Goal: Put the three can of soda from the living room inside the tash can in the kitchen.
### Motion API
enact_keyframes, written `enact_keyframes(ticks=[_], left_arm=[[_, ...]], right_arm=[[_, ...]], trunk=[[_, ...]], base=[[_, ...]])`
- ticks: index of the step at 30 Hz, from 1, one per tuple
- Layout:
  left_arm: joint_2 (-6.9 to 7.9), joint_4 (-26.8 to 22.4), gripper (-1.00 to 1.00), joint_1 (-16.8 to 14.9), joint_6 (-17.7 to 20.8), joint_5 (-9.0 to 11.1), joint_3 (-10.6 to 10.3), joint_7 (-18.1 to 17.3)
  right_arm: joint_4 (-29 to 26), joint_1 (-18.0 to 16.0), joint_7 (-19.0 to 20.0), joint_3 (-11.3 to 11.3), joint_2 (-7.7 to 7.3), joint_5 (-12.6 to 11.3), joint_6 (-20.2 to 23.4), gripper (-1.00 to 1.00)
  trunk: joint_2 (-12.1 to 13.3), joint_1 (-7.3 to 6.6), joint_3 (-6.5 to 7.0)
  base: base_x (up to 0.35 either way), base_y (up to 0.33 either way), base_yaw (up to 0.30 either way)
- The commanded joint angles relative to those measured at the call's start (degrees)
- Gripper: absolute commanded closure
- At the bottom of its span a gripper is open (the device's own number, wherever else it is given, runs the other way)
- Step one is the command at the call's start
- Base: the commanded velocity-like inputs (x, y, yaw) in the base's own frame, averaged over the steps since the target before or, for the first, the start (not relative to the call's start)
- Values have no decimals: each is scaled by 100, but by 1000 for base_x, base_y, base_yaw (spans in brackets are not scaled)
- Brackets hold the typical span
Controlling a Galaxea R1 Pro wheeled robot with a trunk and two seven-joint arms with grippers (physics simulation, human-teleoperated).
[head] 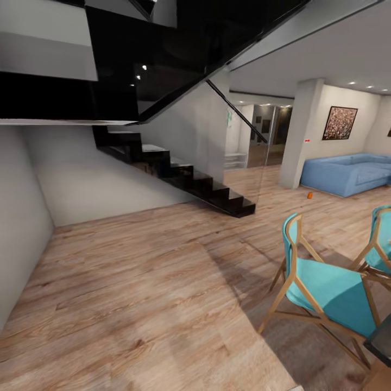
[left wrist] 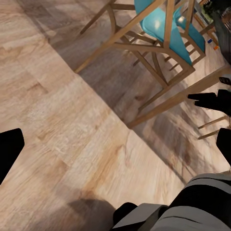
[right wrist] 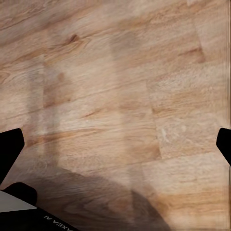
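Observation:
One small orange can of soda (head: 309, 195) stands on the wood floor far ahead to the right, just in front of the blue sofa (head: 347, 171) of the living room. The tash can is out of view. My left gripper (left wrist: 115, 149) hangs open over bare floorboards, with nothing between its black fingertips (left wrist: 9, 151). My right gripper (right wrist: 117, 147) is open too, above plain wood floor, holding nothing.
A black staircase (head: 190, 179) with a glass rail runs down in the middle distance. Two teal chairs with wooden frames (head: 320, 282) (head: 383, 239) stand close on the right beside a dark table corner (head: 383, 339). A white pillar (head: 301, 136) stands left of the sofa.

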Motion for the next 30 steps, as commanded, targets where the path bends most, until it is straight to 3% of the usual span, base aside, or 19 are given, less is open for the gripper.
enact_keyframes(ticks=[1,30], left_arm=[[0,0,-100,0,0,0,1,-1],[0,-1,-100,0,0,0,-2,-2]], right_arm=[[0,0,0,0,0,-1,0,-100],[0,0,0,0,0,0,0,-100]], trunk=[[0,0,0],[0,0,0]], base=[[0,0,-260],[0,0,-264]])
